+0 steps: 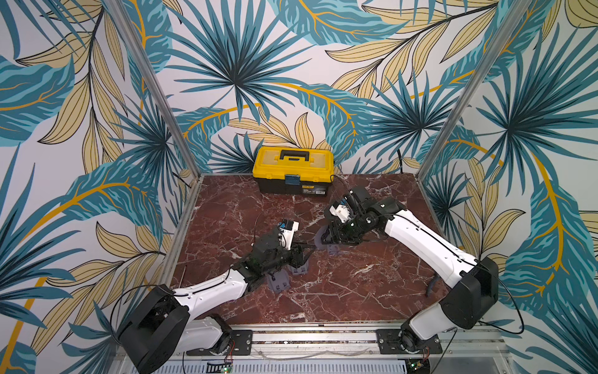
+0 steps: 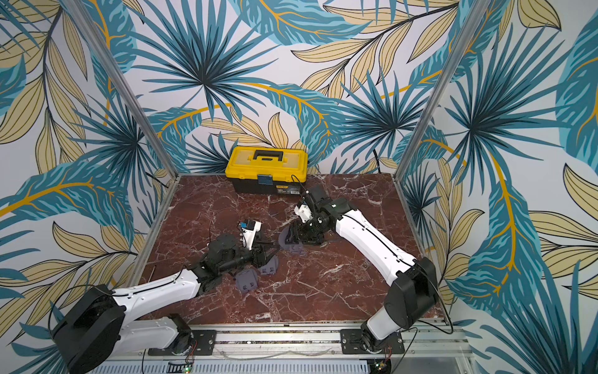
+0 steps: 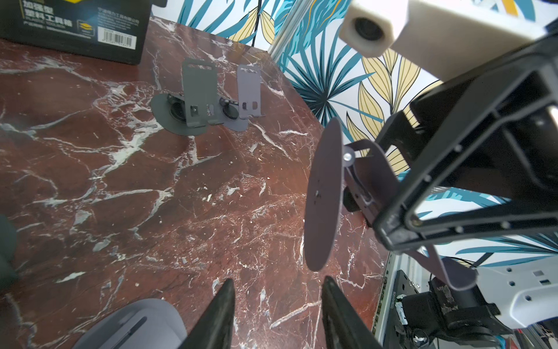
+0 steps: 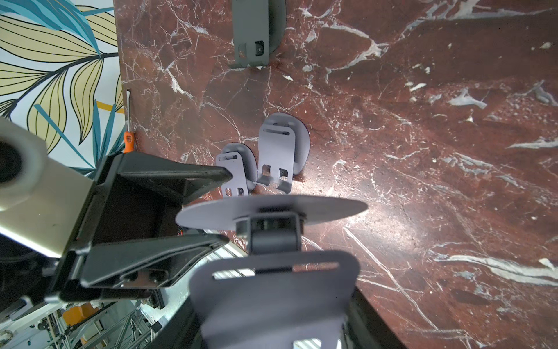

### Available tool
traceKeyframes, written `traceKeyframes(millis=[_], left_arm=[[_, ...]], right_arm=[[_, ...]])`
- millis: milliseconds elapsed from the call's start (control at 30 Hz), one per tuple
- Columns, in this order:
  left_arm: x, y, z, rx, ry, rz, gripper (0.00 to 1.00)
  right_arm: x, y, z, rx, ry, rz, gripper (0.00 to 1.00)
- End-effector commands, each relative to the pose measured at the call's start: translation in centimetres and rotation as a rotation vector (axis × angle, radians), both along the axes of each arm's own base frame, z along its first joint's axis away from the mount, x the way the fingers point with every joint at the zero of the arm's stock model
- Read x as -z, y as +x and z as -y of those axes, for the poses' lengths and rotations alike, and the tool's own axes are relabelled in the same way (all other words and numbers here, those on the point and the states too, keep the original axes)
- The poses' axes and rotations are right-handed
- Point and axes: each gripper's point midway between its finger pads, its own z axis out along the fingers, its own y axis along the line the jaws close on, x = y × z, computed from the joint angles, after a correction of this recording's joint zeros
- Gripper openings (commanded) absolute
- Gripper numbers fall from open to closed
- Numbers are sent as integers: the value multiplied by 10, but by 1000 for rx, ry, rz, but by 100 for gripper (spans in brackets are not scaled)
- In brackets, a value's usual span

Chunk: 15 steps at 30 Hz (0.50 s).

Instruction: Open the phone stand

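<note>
Grey-violet metal, the phone stand point(image 4: 332, 208) is near the middle of the red marble table point(image 1: 356, 291). Its round base is swung out on the hinge from the slotted back plate, which the right gripper point(image 1: 335, 234) clamps tight. The left gripper point(image 3: 276, 312) is beside the base, jaws parted and empty. Two other stands point(image 4: 280, 151) crowd the table under the left arm, and a yellow toolbox point(image 1: 293, 170) sits at the far edge.

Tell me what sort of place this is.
Probably a robot test cell, not a home: left arm and right arm bolted to an aluminium rail, a marble-look tabletop boxed in by leaf-print panels, a yellow toolbox at the back.
</note>
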Motion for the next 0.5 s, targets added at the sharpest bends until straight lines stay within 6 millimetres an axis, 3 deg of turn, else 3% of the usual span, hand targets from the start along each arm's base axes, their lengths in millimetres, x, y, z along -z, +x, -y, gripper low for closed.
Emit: traceKeyframes(millis=[0, 467], left_arm=[[-7, -8, 2, 34, -14, 16, 48], [-22, 6, 30, 91, -10, 55, 48]], right_arm=[[-4, 5, -2, -9, 1, 15, 34], [-8, 4, -9, -20, 23, 0, 33]])
